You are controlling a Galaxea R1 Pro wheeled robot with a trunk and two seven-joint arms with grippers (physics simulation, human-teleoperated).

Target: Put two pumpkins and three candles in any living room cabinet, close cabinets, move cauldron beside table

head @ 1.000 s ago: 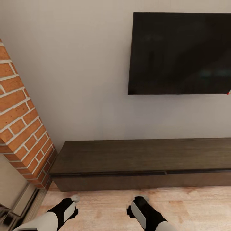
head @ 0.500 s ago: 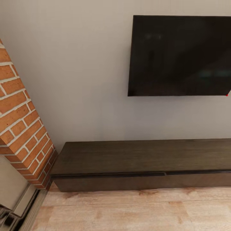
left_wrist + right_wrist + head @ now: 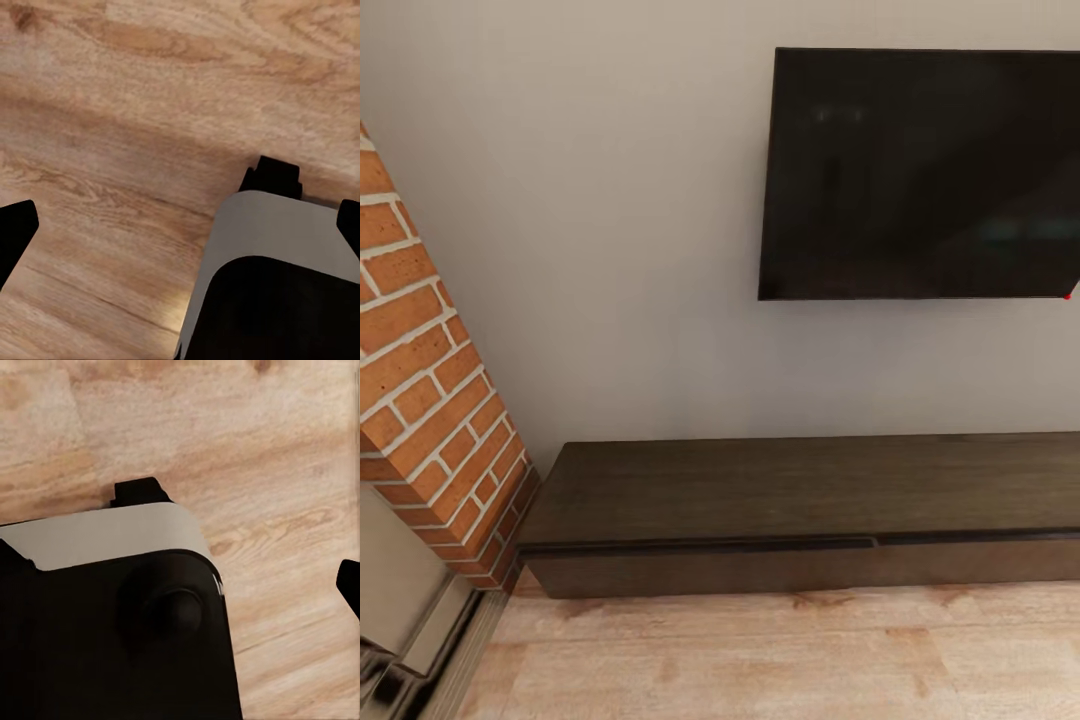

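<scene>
The long, low dark-brown cabinet (image 3: pixel 790 485) stands against the white wall straight ahead, its handleless drawer fronts (image 3: pixel 700 570) shut flush. In the left wrist view my left gripper (image 3: pixel 180 232) is open, its black fingertips (image 3: pixel 15 232) at the frame's edges, holding nothing above the wood floor and my own base (image 3: pixel 277 240). In the right wrist view my right gripper (image 3: pixel 180 585) is also open and empty, one fingertip (image 3: pixel 351 585) showing beside the base. The pumpkins, candles, cauldron and table are out of view.
A black television (image 3: pixel 920 175) hangs on the wall above the cabinet. A brick fireplace column (image 3: pixel 430 400) juts out at the left, with its metal surround (image 3: pixel 410 620) at floor level. Light wood floor (image 3: pixel 790 660) runs between me and the cabinet.
A second ago both forearms showed at the bottom of the head view; they have dropped out of it. The view rose slightly, then held still over the last half second.
</scene>
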